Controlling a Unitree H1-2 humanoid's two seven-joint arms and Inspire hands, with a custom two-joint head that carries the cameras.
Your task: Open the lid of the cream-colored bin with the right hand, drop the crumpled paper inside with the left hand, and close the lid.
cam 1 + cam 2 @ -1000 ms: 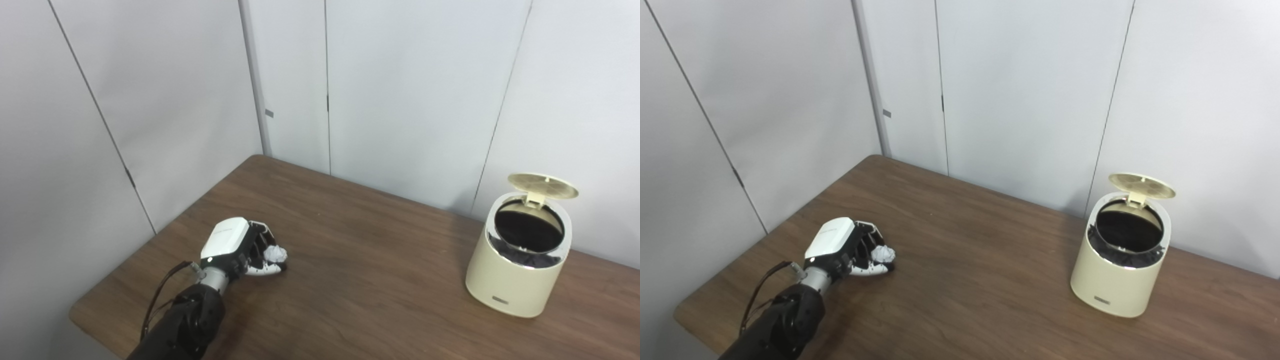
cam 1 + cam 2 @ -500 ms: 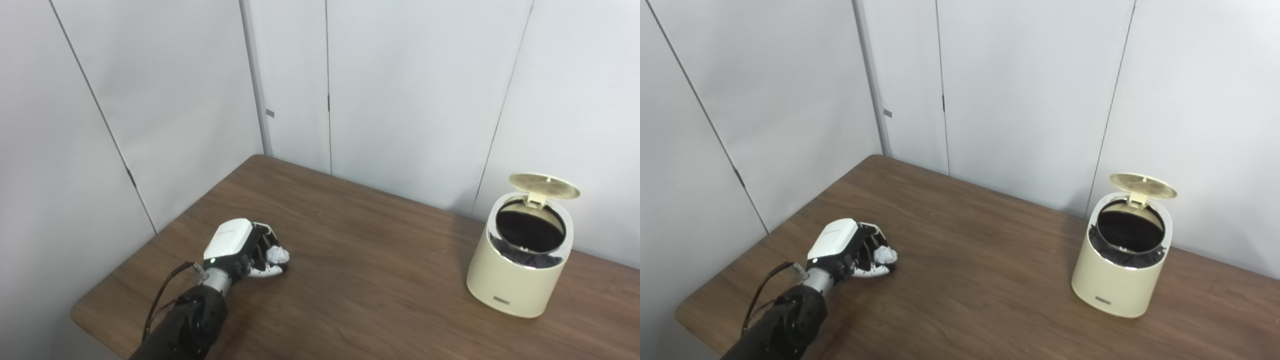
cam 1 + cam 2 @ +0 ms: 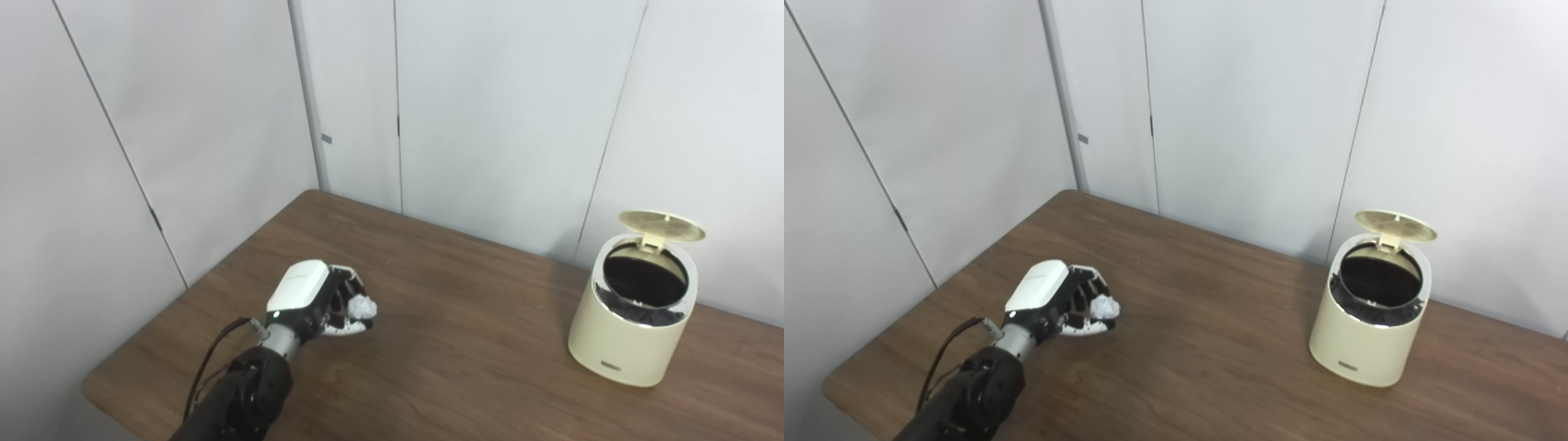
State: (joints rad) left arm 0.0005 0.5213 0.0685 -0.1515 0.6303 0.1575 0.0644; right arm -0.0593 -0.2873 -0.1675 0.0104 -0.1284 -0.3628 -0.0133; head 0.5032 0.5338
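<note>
1. Dark brown wood-grain table [image 3: 465, 349] with a rounded near-left corner: its top lies under the left hand [image 3: 318, 300] and runs from there far out to the hand's right and back to the walls.
2. Pale grey panelled walls [image 3: 202, 116]: they meet in a corner beyond the hand, one wall to its left, the other behind and to its right.
3. Thin dark vertical seams [image 3: 397, 92] split the panels above and beyond the hand.
4. Small grey rectangular tab [image 3: 327, 139] on the wall near the corner, high above the hand.
5. Short dark mark [image 3: 152, 218] on the slanted seam, up and left of the hand; what it is cannot be made out.
</note>
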